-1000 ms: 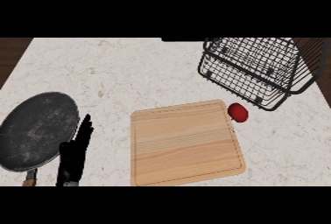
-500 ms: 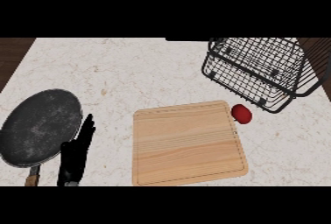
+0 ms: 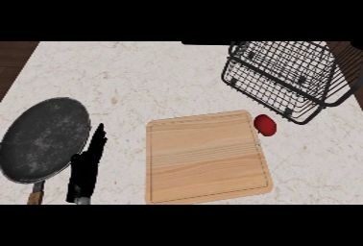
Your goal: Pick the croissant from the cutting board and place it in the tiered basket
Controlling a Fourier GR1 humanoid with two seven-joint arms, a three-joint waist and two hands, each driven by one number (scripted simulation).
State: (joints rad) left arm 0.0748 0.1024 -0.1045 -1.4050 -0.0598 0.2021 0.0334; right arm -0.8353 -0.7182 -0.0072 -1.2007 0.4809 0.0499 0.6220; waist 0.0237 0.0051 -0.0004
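- My left hand rests at about 8 o'clock on the counter, fingers straight and pointing up toward 12 o'clock, holding nothing.
- It sits between the dark frying pan, just to its 9 o'clock side, and the cutting board to its 3 o'clock side.
- My right hand does not show.
- The wooden cutting board lies near the centre, and I see its top bare; no croissant shows on it.
- A small red object lies at the board's 1 o'clock corner, just beside its edge.
- The black wire tiered basket stands at 1 o'clock, just beyond the red object; I cannot make out anything inside it.
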